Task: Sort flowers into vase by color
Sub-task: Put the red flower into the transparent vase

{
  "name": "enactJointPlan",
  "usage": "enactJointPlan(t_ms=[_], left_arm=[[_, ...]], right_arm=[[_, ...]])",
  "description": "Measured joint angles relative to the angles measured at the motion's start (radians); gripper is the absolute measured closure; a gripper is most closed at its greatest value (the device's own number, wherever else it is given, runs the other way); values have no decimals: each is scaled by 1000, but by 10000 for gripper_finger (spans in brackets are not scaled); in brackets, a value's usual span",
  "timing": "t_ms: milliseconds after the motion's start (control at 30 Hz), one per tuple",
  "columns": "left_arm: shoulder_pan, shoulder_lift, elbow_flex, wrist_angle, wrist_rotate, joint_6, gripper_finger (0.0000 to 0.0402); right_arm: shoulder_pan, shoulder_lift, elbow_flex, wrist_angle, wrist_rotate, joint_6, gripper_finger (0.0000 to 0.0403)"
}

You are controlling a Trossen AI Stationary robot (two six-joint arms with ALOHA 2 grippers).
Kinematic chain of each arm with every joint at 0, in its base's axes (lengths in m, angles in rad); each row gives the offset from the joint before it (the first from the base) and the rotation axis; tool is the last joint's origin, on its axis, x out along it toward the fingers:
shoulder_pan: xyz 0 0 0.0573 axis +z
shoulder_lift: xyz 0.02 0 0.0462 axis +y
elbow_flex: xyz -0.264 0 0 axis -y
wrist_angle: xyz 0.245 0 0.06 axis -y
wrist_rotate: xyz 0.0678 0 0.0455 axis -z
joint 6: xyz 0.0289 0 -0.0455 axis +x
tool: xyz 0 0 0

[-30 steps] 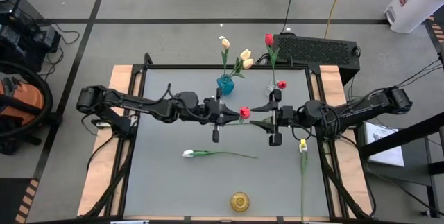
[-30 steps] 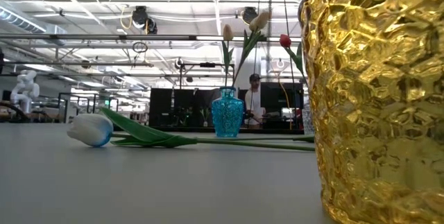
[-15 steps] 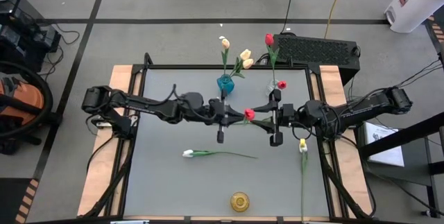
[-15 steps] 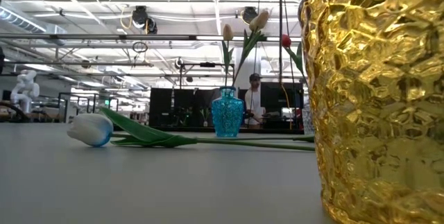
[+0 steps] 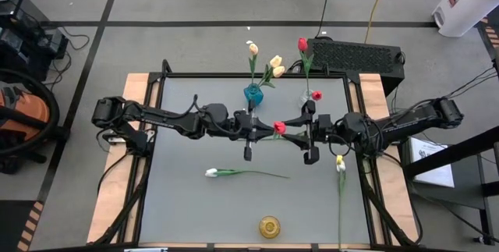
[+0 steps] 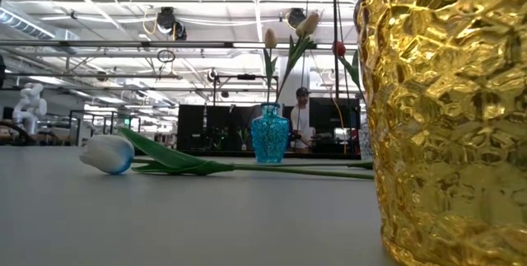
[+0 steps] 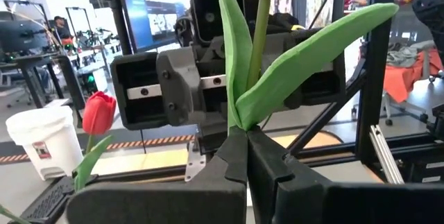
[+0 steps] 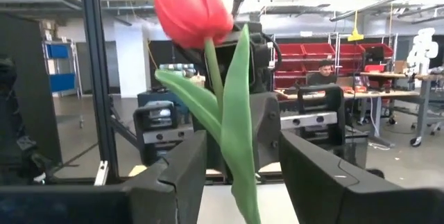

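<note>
My left gripper (image 5: pixel 263 130) (image 7: pixel 246 137) is over the middle of the table, shut on a red tulip (image 5: pixel 278 127) that stands upright. My right gripper (image 5: pixel 295 132) (image 8: pixel 241 156) faces it from the table's right. It is open, with one finger on each side of the tulip's stem and leaf (image 8: pixel 237 134), and I see no touch. A blue vase (image 5: pixel 253 94) at the far edge holds cream-yellow tulips (image 5: pixel 275 63). A clear vase (image 5: pixel 306 96) beside it holds red tulips (image 5: pixel 302 44). Two white tulips lie flat on the table. My left gripper pinches the red tulip's stem between its two fingers, just below the point where the leaves branch off (image 7: pixel 243 121). The fingers come in level from the table's left and lie across the stem. The tulip stands upright, bud on top, lifted clear of the table.
A gold vase (image 5: pixel 270 226) (image 6: pixel 445 118) stands near the table's front edge. One white tulip's stem (image 5: pixel 261 174) runs across the table below both grippers. The other white tulip's stem (image 5: pixel 341 205) runs along the right edge. People sit in the room beyond the table.
My left gripper has carried the red tulip a little toward the table's right edge, closer in between the right gripper's fingers. The tulip stays upright.
</note>
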Motion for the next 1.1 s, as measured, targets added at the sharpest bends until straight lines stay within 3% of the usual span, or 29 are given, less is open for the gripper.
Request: enactJointPlan(t_ms=[567, 733, 1000, 1100], left_arm=[[0, 0, 0, -32, -1, -3, 401], [0, 0, 0, -31, -2, -3, 402], [0, 0, 0, -31, -2, -4, 399], [0, 0, 0, -31, -2, -8, 390]], right_arm=[[0, 83, 0, 131, 1, -2, 239], [0, 83, 0, 125, 1, -3, 282], [0, 83, 0, 125, 1, -23, 389], [0, 83, 0, 126, 2, -29, 395]])
